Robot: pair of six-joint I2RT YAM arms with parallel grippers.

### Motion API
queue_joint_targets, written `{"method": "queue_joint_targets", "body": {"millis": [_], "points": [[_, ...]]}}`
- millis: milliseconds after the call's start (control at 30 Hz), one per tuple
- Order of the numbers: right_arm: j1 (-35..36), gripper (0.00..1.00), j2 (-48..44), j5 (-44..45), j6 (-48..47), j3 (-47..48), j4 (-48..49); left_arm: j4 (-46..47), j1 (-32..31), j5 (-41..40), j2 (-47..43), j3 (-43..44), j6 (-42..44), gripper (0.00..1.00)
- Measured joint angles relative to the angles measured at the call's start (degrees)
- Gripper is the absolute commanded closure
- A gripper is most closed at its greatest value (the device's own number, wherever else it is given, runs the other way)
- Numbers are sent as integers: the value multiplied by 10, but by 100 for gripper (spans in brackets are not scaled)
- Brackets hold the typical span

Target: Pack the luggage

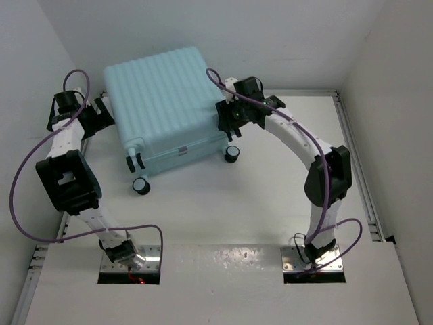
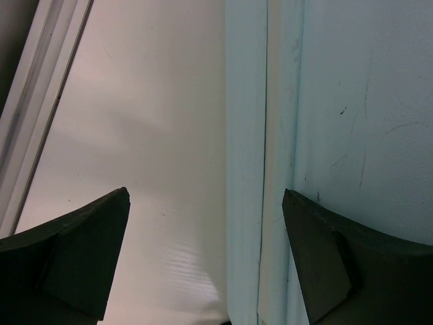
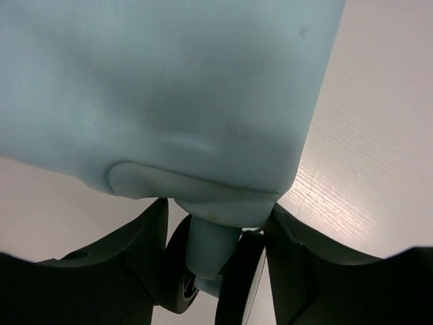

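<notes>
As the right pincer is pinching the luggage's wheel, the left pincer is hovering spread at its seam; pull gently, keeping it level.

A big white table sits under everything. Plain white walls stand around it. A thin metal rail runs along its right side.

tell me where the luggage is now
In the top view the luggage lies closed somewhat left of centre on the table, between the left end effector and the right end effector, wheels facing the near edge.
</notes>
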Motion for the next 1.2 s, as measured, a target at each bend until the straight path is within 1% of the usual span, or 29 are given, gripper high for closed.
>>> {"method": "queue_joint_targets", "body": {"millis": [100,200,300,400,433,467,500,533,567,600,667,700,733,767,800,833,900,933,967,1000,1033,1067,1100,1167,1200], "points": [[0,100,-34,-11,-9,-57,47,4,0,1,-1,-4,-1,4],[2,100,-89,-28,-15,-138,96,9,0,8,-3,-11,-6,5],[9,100,-154,-41,-23,-217,111,9,-4,21,-7,-20,-11,5],[22,100,-223,-52,-33,-279,94,6,-9,29,-7,-26,-11,5],[24,92,-242,-60,-36,-293,80,4,-10,32,-7,-26,-11,5],[25,74,-258,-69,-37,-302,66,4,-11,35,-7,-26,-11,5],[26,48,-272,-78,-38,-307,48,4,-11,39,-7,-26,-11,5],[26,21,-283,-85,-39,-309,28,4,-11,43,-7,-26,-12,5],[24,16,-291,-96,-39,-309,9,3,-11,50,-4,-23,-11,5],[20,14,-299,-130,-66,-309,-14,2,-12,62,1,-18,-10,8],[2,14,-316,-184,-101,-304,-55,-1,-15,87,22,5,-10,11],[-13,16,-327,-215,-113,-300,-69,-1,-19,102,36,22,-7,14],[-36,22,-339,-239,-120,-292,-75,-3,-24,116,55,44,0,16],[-65,26,-352,-258,-123,-277,-79,-5,-30,123,74,67,8,17],[-95,30,-361,-269,-119,-264,-78,-10,-37,131,94,90,18,21],[-130,43,-370,-278,-114,-248,-75,-15,-41,137,113,114,25,24],[-194,61,-386,-289,-105,-222,-63,-24,-53,160,155,169,38,28],[-222,79,-392,-289,-104,-216,-59,-28,-62,172,177,199,45,29],[-247,88,-397,-287,-106,-217,-58,-30,-73,183,200,232,52,29],[-266,100,-399,-287,-117,-224,-61,-28,-85,193,223,262,57,30],[-274,100,-398,-288,-133,-232,-64,-24,-97,199,246,294,62,30],[-282,100,-395,-290,-146,-250,-64,-26,-109,206,271,332,67,26],[-286,100,-391,-292,-158,-269,-67,-23,-121,211,294,365,69,12],[-293,100,-376,-303,-188,-316,-62,2,-145,202,327,408,63,7],[-294,100,-366,-307,-203,-345,-61,16,-152,197,332,411,52,5]]}}
